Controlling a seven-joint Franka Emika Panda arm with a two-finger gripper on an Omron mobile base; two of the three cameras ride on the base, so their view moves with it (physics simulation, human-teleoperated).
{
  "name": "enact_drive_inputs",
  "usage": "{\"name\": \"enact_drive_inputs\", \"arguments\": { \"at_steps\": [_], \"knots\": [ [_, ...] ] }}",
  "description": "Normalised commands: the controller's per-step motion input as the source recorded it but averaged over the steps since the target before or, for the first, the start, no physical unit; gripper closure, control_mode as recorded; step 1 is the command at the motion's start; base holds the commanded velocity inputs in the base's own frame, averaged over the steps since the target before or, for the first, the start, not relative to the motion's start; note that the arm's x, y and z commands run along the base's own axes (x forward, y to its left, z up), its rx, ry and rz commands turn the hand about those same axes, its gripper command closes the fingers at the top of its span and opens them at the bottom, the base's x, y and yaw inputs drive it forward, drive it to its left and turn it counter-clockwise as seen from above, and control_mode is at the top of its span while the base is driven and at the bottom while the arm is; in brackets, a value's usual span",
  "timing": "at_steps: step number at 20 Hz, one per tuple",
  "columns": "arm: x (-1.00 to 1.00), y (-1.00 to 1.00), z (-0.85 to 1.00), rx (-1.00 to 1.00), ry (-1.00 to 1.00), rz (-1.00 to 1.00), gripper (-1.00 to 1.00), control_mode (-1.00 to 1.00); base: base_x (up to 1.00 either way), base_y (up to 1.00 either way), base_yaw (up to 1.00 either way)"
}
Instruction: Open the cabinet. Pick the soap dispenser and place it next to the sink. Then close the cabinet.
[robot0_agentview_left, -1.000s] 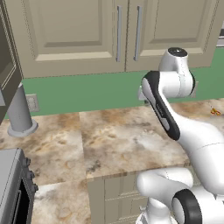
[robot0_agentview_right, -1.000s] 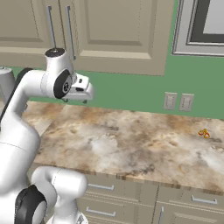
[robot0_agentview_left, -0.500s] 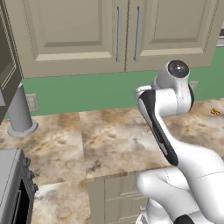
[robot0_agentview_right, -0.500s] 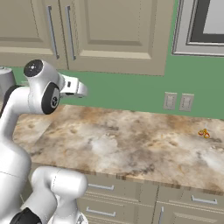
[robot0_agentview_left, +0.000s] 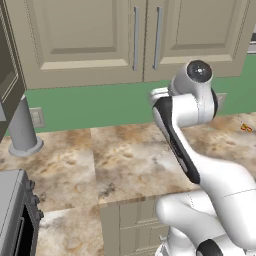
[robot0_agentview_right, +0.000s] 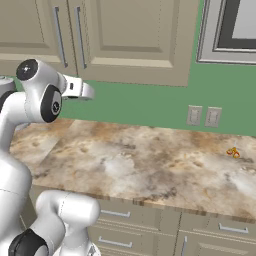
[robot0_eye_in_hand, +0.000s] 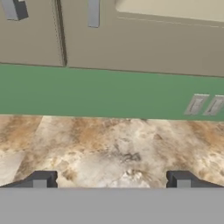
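Nearest, the two-finger gripper (robot0_eye_in_hand: 111, 179) hangs wide open and empty over the mottled brown stone surface (robot0_eye_in_hand: 113, 148). Beyond, the beige two-door wall cabinet (robot0_agentview_left: 135, 40) stays closed; its stiff silver bar handles (robot0_agentview_left: 158, 37) look rigid, best pinched mid-length.

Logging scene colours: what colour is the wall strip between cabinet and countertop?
Green wall, clearest in the hand view.

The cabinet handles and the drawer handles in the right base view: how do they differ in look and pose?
The cabinet handles are long bars that stand vertical, side by side at the seam where the two doors meet. The drawer handles are short bars that lie horizontal, one on each drawer front, below the counter edge. Both kinds are silver and sit on closed beige fronts.
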Motion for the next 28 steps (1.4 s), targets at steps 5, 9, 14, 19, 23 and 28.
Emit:
{"name": "enact_drive_inputs", "arguments": {
  "at_steps": [5,9,14,19,23,28],
  "knots": [
    [0.02,0.0,0.36,0.0,-0.04,0.0,-1.0,-1.0,0.0,0.0,0.0],
    [0.0,0.0,0.31,0.0,-0.12,0.0,-1.0,-1.0,0.0,0.0,0.0],
    [0.04,0.0,0.32,0.0,-0.11,0.0,-1.0,-1.0,0.0,0.0,0.0],
    [0.11,0.0,0.28,0.0,-0.08,0.0,-1.0,-1.0,0.0,0.0,0.0],
    [0.24,0.05,0.3,0.02,-0.02,0.0,-1.0,-1.0,0.0,0.0,0.0],
    [0.35,0.07,0.31,0.02,0.0,0.0,-1.0,-1.0,0.0,0.0,0.0]
  ]
}}
